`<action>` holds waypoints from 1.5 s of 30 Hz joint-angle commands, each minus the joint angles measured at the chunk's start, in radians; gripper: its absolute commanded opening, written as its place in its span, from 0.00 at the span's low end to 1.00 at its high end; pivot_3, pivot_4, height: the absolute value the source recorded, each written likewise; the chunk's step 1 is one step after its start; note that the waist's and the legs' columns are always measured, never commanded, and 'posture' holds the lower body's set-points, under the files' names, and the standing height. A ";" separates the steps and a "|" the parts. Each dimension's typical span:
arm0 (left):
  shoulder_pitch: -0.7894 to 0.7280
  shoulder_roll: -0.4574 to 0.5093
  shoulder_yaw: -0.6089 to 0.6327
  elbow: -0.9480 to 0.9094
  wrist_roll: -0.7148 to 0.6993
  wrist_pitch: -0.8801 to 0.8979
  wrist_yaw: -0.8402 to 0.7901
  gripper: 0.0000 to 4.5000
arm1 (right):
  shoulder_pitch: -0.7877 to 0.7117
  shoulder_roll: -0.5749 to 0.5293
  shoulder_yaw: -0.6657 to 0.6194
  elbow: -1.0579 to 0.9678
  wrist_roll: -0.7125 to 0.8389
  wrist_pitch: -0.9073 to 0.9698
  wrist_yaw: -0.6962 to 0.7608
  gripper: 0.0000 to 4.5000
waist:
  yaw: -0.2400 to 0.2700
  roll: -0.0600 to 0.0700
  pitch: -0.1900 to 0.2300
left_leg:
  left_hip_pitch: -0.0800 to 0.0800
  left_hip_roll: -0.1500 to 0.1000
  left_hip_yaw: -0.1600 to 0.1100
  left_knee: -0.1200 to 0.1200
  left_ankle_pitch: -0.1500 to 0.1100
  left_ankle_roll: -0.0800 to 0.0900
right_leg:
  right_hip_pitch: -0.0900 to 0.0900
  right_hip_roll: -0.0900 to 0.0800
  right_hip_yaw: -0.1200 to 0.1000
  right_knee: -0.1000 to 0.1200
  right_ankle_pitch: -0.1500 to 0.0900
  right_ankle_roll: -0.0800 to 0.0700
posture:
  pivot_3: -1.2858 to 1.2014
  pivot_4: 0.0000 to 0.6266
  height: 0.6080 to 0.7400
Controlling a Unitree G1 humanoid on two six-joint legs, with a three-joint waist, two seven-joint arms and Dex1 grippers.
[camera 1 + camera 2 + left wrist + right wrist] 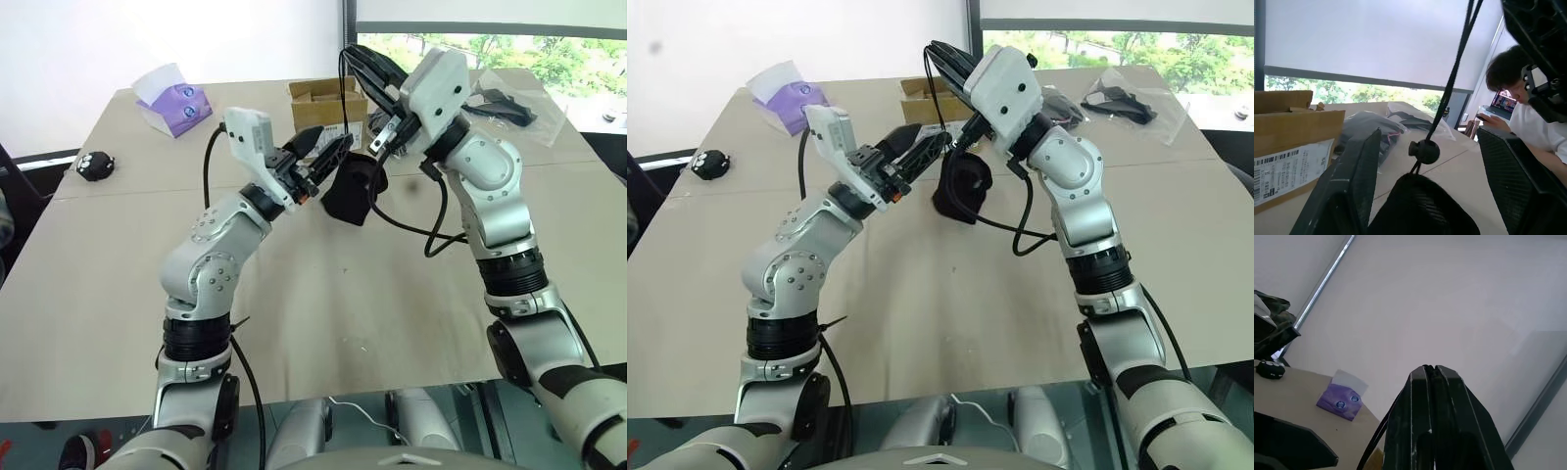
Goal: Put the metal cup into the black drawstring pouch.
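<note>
The black drawstring pouch (355, 194) hangs in the air above the bench (323, 313), well clear of its surface, suspended by its thin cord (1452, 78) from the right gripper (1431, 374). This gripper has its two fingers pressed fully together, and the cord seems to be pinched between them. The left gripper (328, 149) is just beside the pouch with its fingers spread wide; in the left wrist view the top of the pouch and the round cord stopper (1424, 151) sit between the two fingers, but they do not touch the fabric. I cannot see the metal cup; the pouch looks bulged and heavy, so I judge that the cup is probably already inside, but I cannot confirm this. The step in hand looks like pulling the cord to shut the mouth of the pouch. The next move probably needs the left gripper to catch the pouch near the stopper and hold it, so that the right one can pull the cord tight without the pouch swinging
</note>
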 commanded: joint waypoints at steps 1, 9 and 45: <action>-0.019 -0.002 -0.003 -0.004 0.014 -0.030 -0.021 0.71 | -0.011 0.007 -0.001 -0.068 0.021 0.011 0.007 0.00 | -0.002 0.000 0.000 | 0.000 0.000 0.000 0.000 0.000 0.000 | 0.000 0.000 0.000 0.000 0.000 0.000 | 0.52 0.24 1.00; 0.008 -0.023 -0.002 -0.024 -0.003 -0.015 -0.046 0.53 | -0.012 0.014 0.007 -0.099 0.028 0.039 0.007 0.00 | -0.004 0.000 0.000 | 0.000 0.000 0.000 0.000 0.000 0.000 | 0.000 -0.001 0.000 0.000 0.000 0.000 | 0.52 0.24 1.00; 0.136 -0.003 -0.020 -0.076 0.030 -0.045 -0.121 0.49 | -0.199 -0.046 -0.219 0.083 -0.149 -0.208 -0.495 0.00 | -0.013 0.000 0.000 | 0.001 0.000 0.006 -0.001 0.000 0.000 | -0.003 -0.001 0.002 0.003 0.000 0.000 | 0.52 0.24 1.00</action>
